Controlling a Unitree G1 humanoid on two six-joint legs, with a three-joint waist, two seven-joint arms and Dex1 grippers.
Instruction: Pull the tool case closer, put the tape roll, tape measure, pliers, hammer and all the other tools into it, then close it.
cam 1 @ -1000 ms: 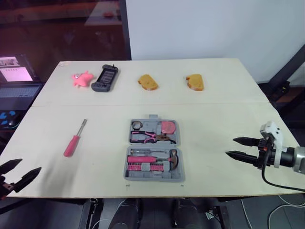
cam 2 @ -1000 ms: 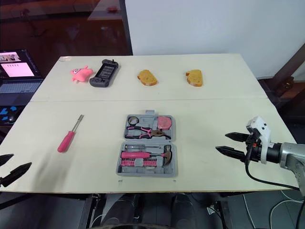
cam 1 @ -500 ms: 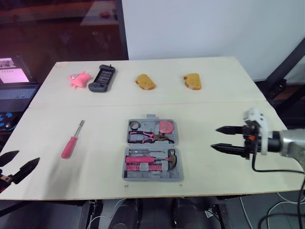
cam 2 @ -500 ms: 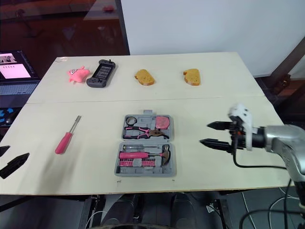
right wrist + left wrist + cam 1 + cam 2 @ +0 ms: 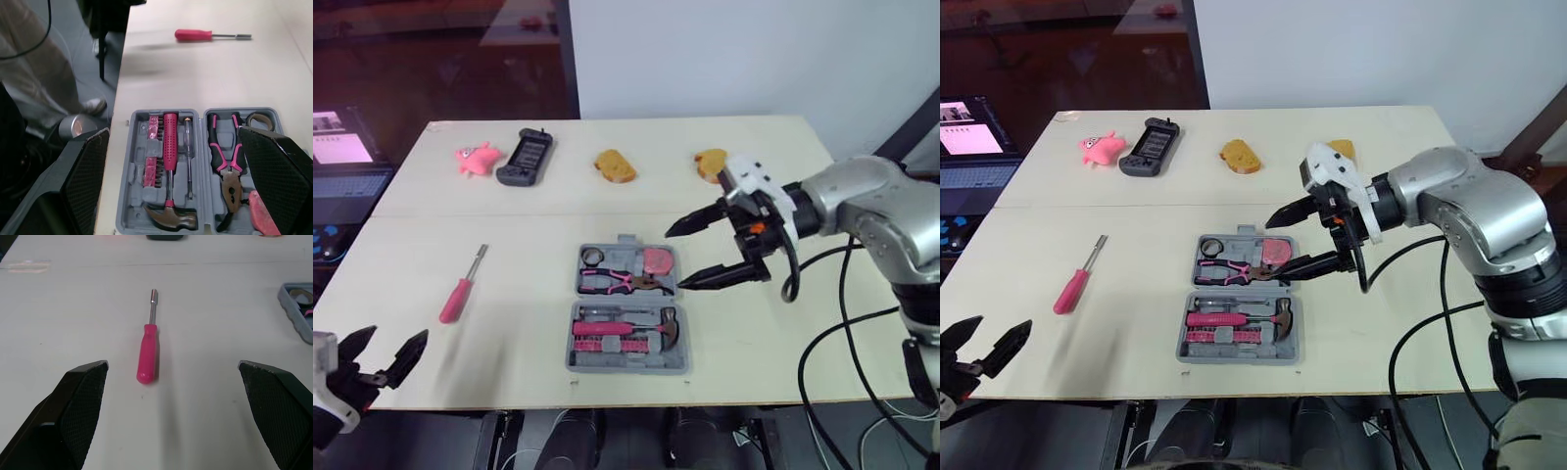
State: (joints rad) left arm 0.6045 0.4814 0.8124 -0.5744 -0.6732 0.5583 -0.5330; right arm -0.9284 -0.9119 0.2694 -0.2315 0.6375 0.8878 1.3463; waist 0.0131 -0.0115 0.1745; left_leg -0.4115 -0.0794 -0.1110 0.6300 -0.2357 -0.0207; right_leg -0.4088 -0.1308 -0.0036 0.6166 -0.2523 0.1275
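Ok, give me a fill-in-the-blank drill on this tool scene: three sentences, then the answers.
1. The tool case lies ____, its hammer and pliers showing.
2. The pink-handled screwdriver lies on the table to the robot's ____ of the case.
3. The ____ claw hovers beside the case, fingers spread.
Missing words: open; left; right.

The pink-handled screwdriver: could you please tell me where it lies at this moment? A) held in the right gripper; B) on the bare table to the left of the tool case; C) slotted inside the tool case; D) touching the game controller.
B: the pink-handled screwdriver lies flat on the table, apart from the open tool case and to its left.
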